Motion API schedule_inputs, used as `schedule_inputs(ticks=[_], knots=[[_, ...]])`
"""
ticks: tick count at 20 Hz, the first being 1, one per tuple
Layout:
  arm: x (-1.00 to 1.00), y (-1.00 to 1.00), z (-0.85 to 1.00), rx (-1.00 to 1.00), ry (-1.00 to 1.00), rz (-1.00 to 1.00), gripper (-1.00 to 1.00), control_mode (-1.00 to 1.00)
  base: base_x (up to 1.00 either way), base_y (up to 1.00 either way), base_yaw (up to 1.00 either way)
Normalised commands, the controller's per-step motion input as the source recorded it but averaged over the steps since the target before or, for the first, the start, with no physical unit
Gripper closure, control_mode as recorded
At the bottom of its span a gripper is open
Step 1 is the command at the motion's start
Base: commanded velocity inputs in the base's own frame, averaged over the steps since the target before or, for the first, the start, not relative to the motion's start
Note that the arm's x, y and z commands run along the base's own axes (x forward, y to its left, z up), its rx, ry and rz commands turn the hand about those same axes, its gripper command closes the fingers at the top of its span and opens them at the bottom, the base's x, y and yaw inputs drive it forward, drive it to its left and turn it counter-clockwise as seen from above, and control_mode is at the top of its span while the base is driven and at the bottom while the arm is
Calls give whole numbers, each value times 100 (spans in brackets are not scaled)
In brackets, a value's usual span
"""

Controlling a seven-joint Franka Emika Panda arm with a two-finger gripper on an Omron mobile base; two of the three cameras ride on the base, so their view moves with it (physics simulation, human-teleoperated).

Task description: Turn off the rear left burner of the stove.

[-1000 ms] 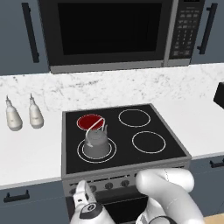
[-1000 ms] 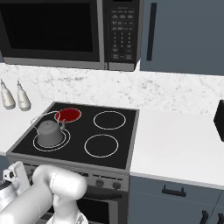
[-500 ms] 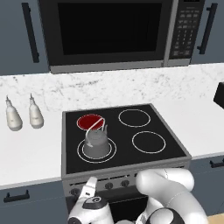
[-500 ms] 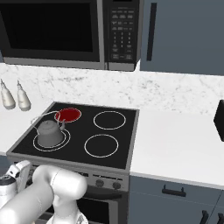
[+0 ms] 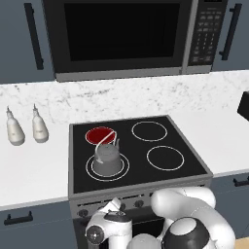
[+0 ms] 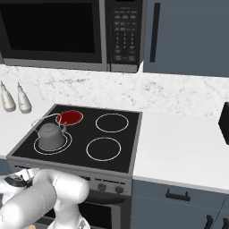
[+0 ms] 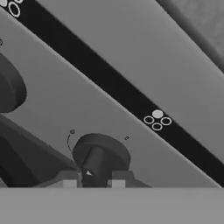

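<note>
White marble table point(image 5: 29, 165) runs either side of the stove point(image 5: 185, 160), with a black microwave point(image 5: 121, 36) hung above it and 2 pale bottles point(image 5: 24, 127) standing side by side to the left of the cooktop. On the black glass, the rear left burner point(image 5: 100, 135) shows as a solid red disc, the smallest of the 4 circles; in the right base view it glows at the back left too point(image 6: 69, 117). Just in front of it a grey kettle point(image 5: 107, 158) sits on the front left ring, its thin handle arching up and back toward the red disc.

Low at the stove's grey front panel, the gripper point(image 5: 113, 206) is pushed up against the row of small dark knobs. In the hand view a round dark knob point(image 7: 101, 157) fills the lower middle, its raised grip bar running toward the camera and slightly left, with a small white pointer near its lower end. Its 2 fingertips point(image 7: 66, 178) sit just either side of that bar, narrowly parted; whether they press it cannot be told. A second knob point(image 7: 8, 89) shows at the left edge
</note>
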Motion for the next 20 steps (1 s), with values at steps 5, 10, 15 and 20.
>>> schedule_inputs(ticks=[5, 10, 15, 20], knots=[[14, 0, 13, 61, -1, -24, 100, -100, 0, 0, 0], [16, 0, 7, 61, -5, -27, 100, -100, 0, 0, 0], [15, 0, 8, 63, -10, -29, 100, -100, 0, 0, 0], [22, 3, 13, 56, -15, -34, 100, -100, 0, 0, 0]])
